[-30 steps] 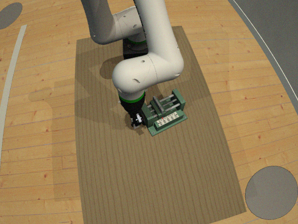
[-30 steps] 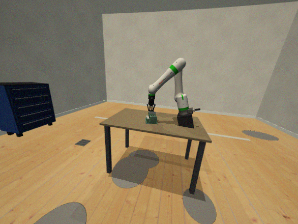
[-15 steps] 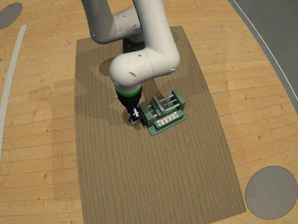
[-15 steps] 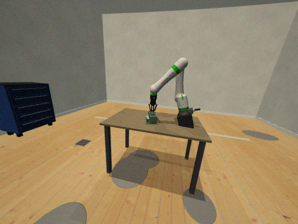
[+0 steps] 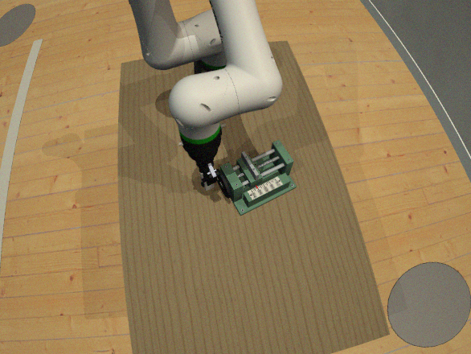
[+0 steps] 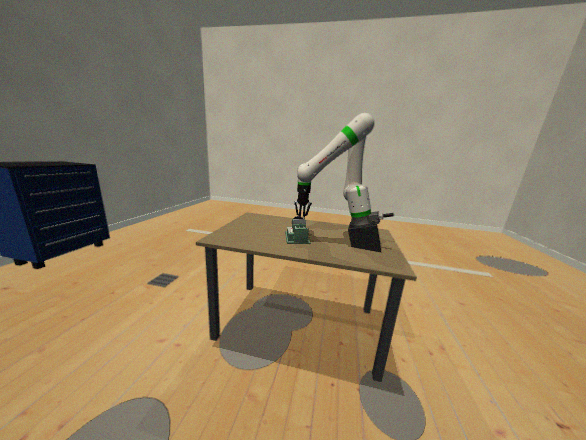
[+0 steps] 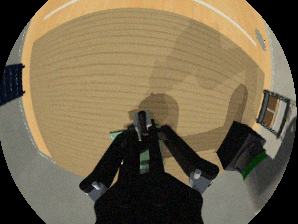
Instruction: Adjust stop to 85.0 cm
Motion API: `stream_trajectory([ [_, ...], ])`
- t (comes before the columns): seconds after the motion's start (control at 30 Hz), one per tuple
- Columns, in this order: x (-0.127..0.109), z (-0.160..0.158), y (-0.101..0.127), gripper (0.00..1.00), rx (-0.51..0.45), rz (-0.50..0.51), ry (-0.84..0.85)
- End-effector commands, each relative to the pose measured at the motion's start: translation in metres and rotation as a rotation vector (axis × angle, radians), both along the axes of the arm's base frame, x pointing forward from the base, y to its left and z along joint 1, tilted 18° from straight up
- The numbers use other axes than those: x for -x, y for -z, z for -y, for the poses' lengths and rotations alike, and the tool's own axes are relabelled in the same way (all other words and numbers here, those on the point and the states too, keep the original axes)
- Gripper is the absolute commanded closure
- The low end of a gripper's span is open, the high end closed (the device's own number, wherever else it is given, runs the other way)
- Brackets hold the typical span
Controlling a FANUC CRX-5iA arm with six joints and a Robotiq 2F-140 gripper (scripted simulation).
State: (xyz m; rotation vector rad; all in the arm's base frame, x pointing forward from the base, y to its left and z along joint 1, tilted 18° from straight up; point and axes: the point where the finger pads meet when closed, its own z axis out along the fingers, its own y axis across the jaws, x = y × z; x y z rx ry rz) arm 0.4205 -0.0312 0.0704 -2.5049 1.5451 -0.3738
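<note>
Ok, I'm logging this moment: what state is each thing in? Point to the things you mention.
Gripper (image 5: 208, 183) (image 6: 302, 215) (image 7: 143, 116): shut on the handwheel, by the look of it.
Handwheel (image 5: 225, 186): gripped, setting unreadable.
Stop (image 5: 250, 165) (image 6: 299, 222): between the end blocks, nearer the handwheel's.
Cabinet (image 6: 65, 207) (image 7: 11, 84): drawers closed.
</note>
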Motion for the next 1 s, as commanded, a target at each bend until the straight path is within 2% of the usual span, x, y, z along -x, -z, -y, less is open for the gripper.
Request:
stream_trajectory([
  [0.0,0.003,0.001,-0.005,0.96,0.0,0.0,0.0],
  [0.43,0.005,-0.002,-0.033,0.96,0.0,0.0,0.0],
  [0.7,-0.007,-0.01,-0.048,0.96,0.0,0.0,0.0],
  [0.97,-0.02,-0.016,-0.051,0.96,0.0,0.0,0.0],
])
